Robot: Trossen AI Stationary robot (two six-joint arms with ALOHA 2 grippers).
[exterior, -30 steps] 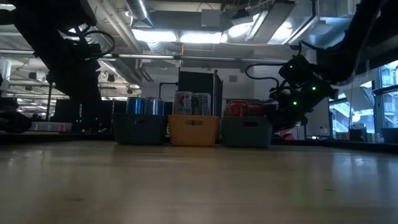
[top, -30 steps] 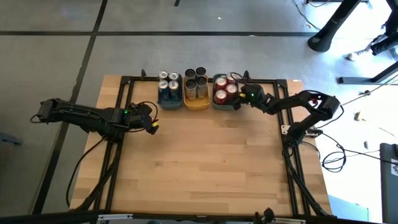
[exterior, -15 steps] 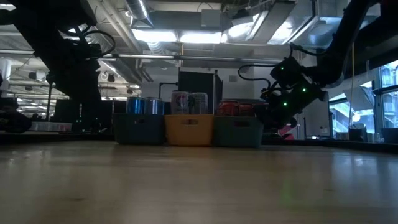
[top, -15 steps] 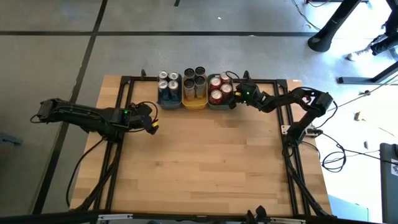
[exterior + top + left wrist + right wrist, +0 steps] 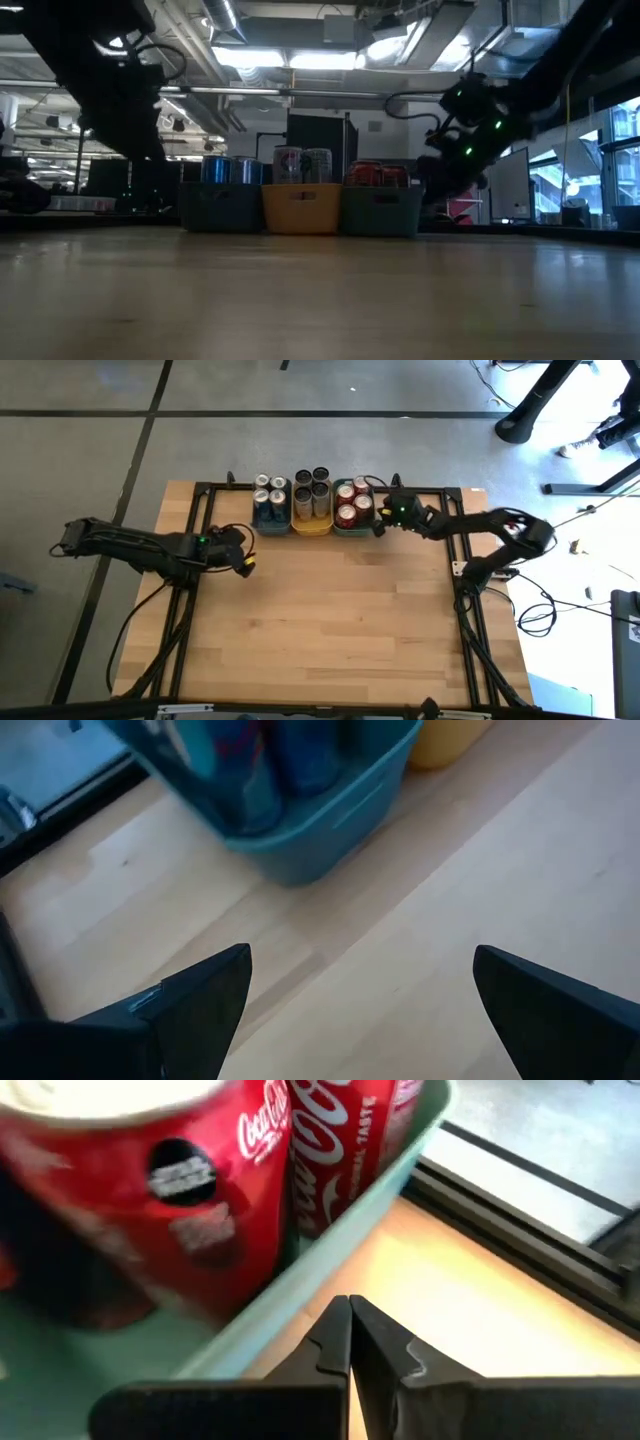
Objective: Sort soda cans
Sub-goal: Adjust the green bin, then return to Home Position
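Note:
Three bins stand in a row at the table's far edge. A teal bin holds silver-blue cans, a yellow bin holds dark cans, and a second teal bin holds red cans. All the cans stand upright on the bin floors. My right gripper is shut and sits low at the right side of the red-can bin. My left gripper is open over bare wood, near and left of the silver-can bin, touching nothing. My right gripper has its shut fingertips at the outer wall of the red-can bin, on its right side just below the rim. The fingers come slanting down from the table's right. The bin stands flat on the table, its left side against the yellow bin.
A black frame rail runs behind the bins and down both table sides. The wide wooden top lies in front of the bins. Cables trail off the right edge.
My right gripper moved toward the table's left with shut fingers and slid the red-can bin left along the table, closing the gap until it stands against the yellow bin. The right arm's elbow then swung back toward the right.

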